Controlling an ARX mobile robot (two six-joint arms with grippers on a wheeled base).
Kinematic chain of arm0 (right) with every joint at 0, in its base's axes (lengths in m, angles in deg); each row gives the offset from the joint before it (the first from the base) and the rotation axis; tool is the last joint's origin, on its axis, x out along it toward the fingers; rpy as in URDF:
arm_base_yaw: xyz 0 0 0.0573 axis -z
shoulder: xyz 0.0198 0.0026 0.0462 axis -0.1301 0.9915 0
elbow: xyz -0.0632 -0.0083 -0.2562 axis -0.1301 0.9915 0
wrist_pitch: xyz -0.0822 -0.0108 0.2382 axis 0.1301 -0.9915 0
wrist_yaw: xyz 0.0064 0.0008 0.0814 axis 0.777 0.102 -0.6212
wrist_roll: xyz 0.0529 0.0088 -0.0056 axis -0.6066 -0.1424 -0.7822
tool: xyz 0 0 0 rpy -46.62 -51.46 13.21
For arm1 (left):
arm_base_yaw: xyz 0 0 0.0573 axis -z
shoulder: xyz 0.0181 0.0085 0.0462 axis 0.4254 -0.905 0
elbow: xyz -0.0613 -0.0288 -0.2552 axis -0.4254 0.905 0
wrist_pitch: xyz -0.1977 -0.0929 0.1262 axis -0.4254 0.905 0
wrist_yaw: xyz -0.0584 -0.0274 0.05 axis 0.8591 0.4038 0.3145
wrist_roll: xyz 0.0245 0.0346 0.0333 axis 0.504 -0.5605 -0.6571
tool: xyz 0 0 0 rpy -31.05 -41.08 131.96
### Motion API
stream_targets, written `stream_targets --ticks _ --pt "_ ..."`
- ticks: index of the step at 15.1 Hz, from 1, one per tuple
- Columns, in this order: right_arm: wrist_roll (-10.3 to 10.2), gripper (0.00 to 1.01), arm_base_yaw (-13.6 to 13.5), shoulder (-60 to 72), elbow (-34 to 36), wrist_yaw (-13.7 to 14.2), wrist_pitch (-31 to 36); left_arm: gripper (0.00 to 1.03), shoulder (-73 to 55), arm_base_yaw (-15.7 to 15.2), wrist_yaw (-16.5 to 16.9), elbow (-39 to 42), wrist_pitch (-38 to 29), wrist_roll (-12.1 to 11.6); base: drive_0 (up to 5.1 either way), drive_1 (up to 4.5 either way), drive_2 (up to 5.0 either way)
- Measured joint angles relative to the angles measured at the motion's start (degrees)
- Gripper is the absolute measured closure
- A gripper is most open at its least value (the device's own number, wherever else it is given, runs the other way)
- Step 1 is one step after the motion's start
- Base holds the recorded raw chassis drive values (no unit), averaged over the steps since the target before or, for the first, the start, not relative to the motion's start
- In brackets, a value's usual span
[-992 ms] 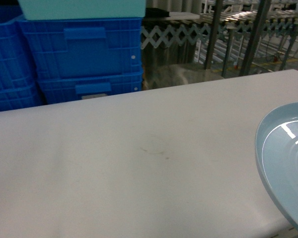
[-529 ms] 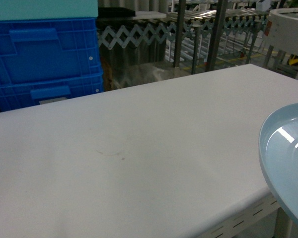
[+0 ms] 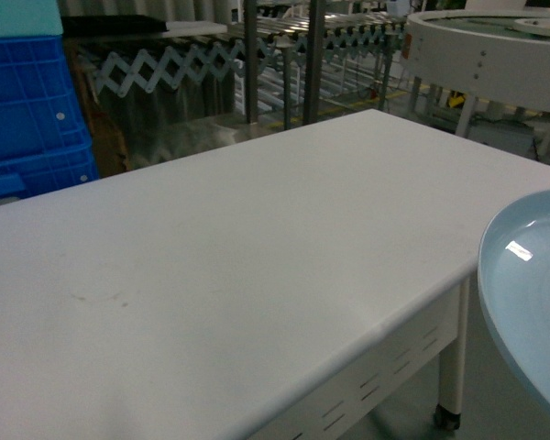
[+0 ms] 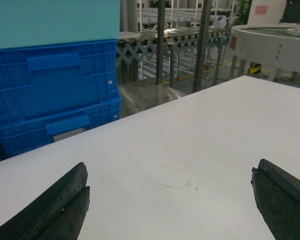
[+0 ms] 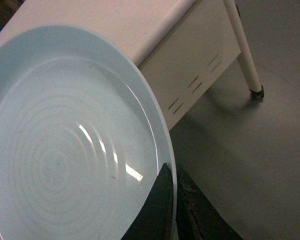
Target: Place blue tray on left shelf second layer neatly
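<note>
- We hold the blue tray [image 5: 65, 150] by its rim: the right gripper [image 5: 172, 187] has its fingers [image 5: 157, 205] closed across the edge, one above and one below. In our judgement this edge grip leaves the dish steeply tilted while the base travels.
- Relative to those fingers, the tray spreads away to the left, clear of the table [image 3: 257, 257]. Its far edge overlaps the table corner in the wrist view, but we cannot tell whether they touch; the head view shows the tray [image 3: 532, 302] out past the table's end, over the floor.
- The left gripper [image 4: 170, 200] is empty, its fingers [image 4: 60, 205] spread wide over the bare table top — parked, we judge, so it stays clear of the carrying arm.
- Beyond the left fingers stand stacked dark-blue crates [image 4: 55, 95] with a mint-green bin [image 4: 55, 22] on top. We cannot make out the target shelf tier.
- Against the earlier head frames, the scene has swung: the crates have slid towards the left edge, a round white platform [image 3: 486, 46] has entered at upper right, and the table's leg and castor [image 3: 447, 417] now show. The tray keeps its place in view — the base is turning.
</note>
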Motion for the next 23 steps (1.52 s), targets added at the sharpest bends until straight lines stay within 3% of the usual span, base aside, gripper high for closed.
stream_targets --ticks 9,23 --pt "0.00 0.99 -0.07 -0.09 0.00 -0.24 0.04 0.05 0.00 0.04 -0.04 0.00 0.00 0.00 2.2 -3.63 -3.6" --pt "0.00 0.99 0.00 -0.09 0.00 -0.13 -0.15 0.05 0.00 0.02 -0.04 0.00 -0.02 0.00 -1.4 -1.51 -1.9"
